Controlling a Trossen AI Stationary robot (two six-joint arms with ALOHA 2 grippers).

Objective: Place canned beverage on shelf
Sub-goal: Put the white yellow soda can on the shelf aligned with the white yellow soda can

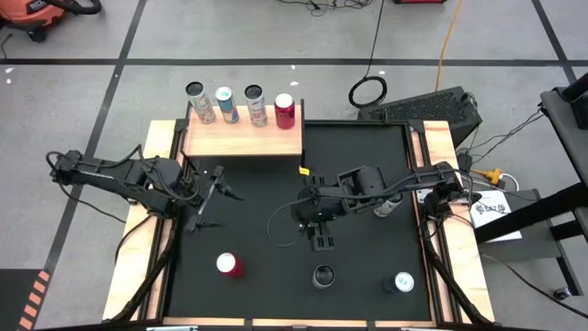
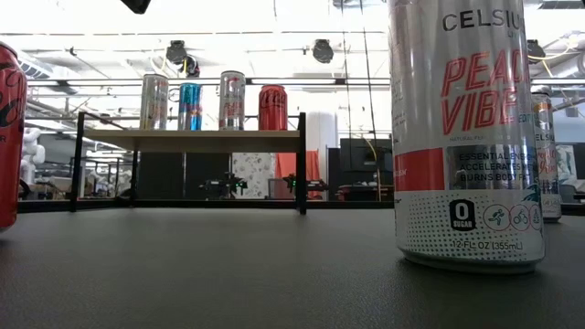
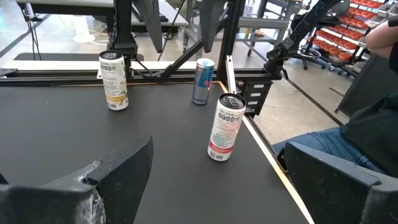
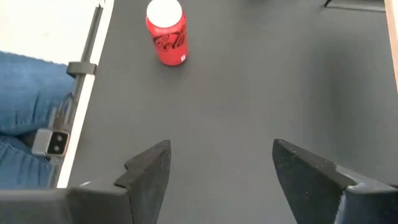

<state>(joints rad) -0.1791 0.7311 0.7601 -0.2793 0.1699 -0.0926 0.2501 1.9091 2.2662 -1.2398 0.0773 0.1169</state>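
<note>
Black tabletop [image 1: 266, 193] under me: four cans already stand on the shelf [image 1: 243, 138], while others wait near the front edge, including a red can [image 1: 228, 265]. Both jaws hang released, grasping nothing, mid-table.

Near can [image 2: 468, 137]: "CELSIU", "PEAC VIBE", "0 SUGAR", "12 FL OZ (355mL)"
Red can [image 4: 166, 32]: partial Coca-Cola script
Other cans: labels unreadable

Two dark jointed arms, black cabling, blunt matte black fingers [image 4: 149, 171], scuffed edges.
</note>
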